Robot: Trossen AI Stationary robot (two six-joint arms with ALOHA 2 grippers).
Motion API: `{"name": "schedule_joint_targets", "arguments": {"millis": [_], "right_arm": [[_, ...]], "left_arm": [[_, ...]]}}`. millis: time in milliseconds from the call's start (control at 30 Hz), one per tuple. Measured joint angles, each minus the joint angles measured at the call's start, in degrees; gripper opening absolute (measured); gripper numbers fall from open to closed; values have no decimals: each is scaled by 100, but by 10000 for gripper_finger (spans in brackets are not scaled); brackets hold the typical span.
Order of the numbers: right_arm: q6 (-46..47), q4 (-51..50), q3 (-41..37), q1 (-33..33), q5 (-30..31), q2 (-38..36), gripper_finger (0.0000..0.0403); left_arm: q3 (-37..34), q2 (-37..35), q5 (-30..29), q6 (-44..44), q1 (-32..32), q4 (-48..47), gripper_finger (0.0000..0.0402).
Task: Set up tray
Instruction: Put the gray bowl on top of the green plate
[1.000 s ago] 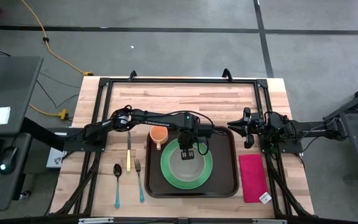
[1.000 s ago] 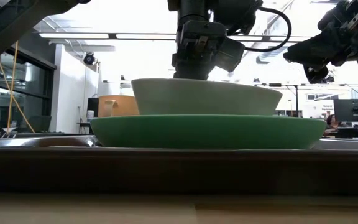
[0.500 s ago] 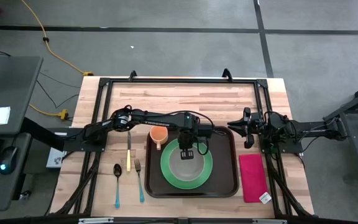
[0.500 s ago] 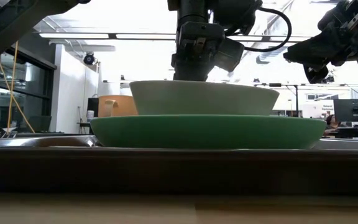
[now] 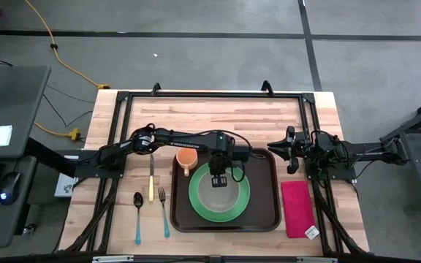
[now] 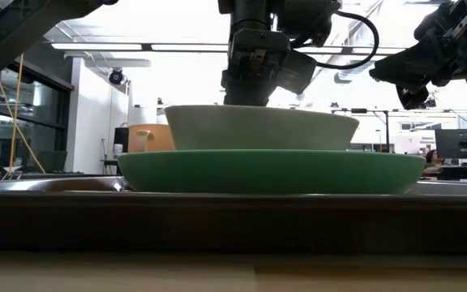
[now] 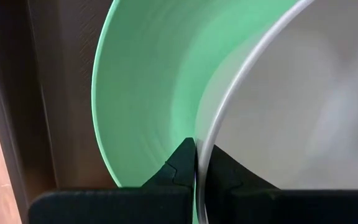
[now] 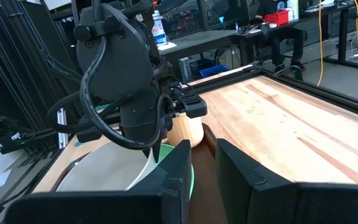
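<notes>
The dark-brown tray (image 5: 265,212) lies on the wooden table and carries a green plate (image 5: 196,204) and an orange cup (image 5: 187,158) at its far left corner. A pale grey bowl (image 5: 221,196) sits over the plate's middle; in the low view the plate (image 6: 270,170) hides the base of the bowl (image 6: 258,128). My left gripper (image 5: 219,178) stands over the bowl's far rim, shut on it. My right gripper (image 5: 291,155) waits right of the tray, above the table, its fingers a narrow gap apart and touching nothing. My left gripper (image 7: 196,167) pinches the bowl's far rim (image 7: 205,140), one finger inside the bowl and one outside, over the plate (image 7: 142,93). The fingers come from above, pointing down. The bowl stays level over the plate; whether it rests on the plate I cannot tell.
A red-pink napkin (image 5: 297,208) lies right of the tray. A yellow-handled knife (image 5: 151,186), a fork (image 5: 164,212) and a spoon (image 5: 137,217) lie left of it. A black frame (image 5: 210,95) runs round the table's far part, with bare wood beyond the tray.
My left gripper has shifted the bowl a little toward the table's left and slightly down over the green plate, keeping it level and staying shut on its rim.
</notes>
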Motion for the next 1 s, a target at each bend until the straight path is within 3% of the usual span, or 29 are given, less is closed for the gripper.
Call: {"name": "schedule_joint_targets", "arguments": {"millis": [1000], "right_arm": [[2,1,0,2,234,1,53]], "left_arm": [[0,0,-20,162,0,52,47]]}}
